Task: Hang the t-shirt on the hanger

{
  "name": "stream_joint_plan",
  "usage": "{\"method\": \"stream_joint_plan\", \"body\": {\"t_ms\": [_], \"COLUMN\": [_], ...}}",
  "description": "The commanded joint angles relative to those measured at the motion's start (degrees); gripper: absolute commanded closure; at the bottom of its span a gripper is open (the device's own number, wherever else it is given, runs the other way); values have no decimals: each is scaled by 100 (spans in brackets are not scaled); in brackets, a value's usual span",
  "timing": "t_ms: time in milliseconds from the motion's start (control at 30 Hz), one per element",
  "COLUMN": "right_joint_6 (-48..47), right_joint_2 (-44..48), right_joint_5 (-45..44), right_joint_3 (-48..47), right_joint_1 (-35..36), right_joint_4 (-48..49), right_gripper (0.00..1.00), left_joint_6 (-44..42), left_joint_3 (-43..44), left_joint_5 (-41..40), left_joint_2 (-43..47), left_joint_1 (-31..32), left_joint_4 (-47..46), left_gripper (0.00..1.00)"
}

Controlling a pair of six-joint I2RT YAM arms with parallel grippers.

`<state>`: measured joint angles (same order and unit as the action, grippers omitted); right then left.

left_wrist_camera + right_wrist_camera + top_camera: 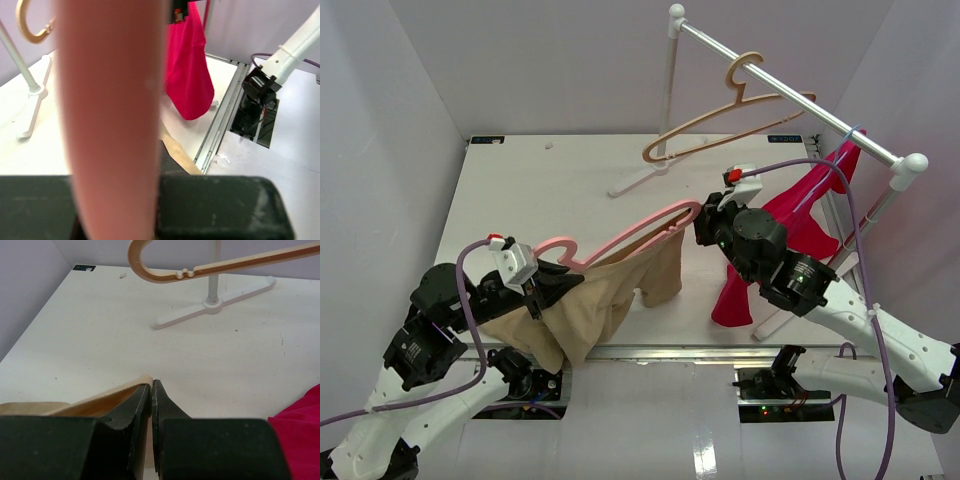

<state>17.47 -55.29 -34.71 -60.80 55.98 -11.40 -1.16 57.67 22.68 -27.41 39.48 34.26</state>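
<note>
Now, hanger [642,231]: we see the pink frame held up above the table [540,180], slanting from lower left to upper right, its hook curling just beside the left gripper
Left gripper [534,292]: we find it closed narrow on the hanger near the hook end; in its wrist view the blurred pink bar fills the space between the black jaws
T-shirt [610,300]: tan cloth draped over the hanger's lower arm, hanging in loose folds between the two grippers and bunched most toward the left one; we cannot tell whether the hanger's arm runs inside the neck opening
Right gripper [700,229]: we see it pinched tight on the t-shirt's edge at the hanger's far shoulder; its wrist view shows a hemmed tan edge caught between the closed fingers [126,412]
Peach hanger [720,125]: hooked on the rail [790,92] at the back right, well apart from the t-shirt
Magenta garment [735,295]: hangs under the same rail, just behind the right arm, its lower end near the table's right front corner
Rack foot [215,305]: white, flat on the table beyond the right gripper
</note>
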Motion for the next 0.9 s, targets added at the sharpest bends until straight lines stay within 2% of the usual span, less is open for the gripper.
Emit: {"method": "stream_joint_plan", "body": {"t_ms": [0,200,300,433,567,700,867], "right_joint_6": [-23,-125,-183,-139,-274,-509,-644], "right_joint_2": [22,214,302,360,216,-8,-496], "right_joint_5": [-21,78,172,542,706,1325,1397], "right_joint_3": [-151,-321,-637,-564,-554,-768,-1347], "right_joint_1": [-295,-509,-518,-513,-513,-499,-410], "right_joint_4": [50,6,-310,-418,-455,-492,-1067], "right_gripper": [92,92,92,92,92,92,92], "left_joint_6": [-73,-288,-397,-447,-589,-661,-560], "left_joint_3": [-13,-118,-48,12,33,35,117], "left_joint_5": [238,-354,-721,-552,-637,-1050,-1655], "left_joint_2": [-27,-381,-644,-865,-1221,-1661,-2097], "left_joint_1": [-2,-2,-2,-2,-2,-2,-2], "left_joint_4": [124,226,190,-14,-55,-37,-13], "left_gripper": [100,100,100,100,100,100,100]}}
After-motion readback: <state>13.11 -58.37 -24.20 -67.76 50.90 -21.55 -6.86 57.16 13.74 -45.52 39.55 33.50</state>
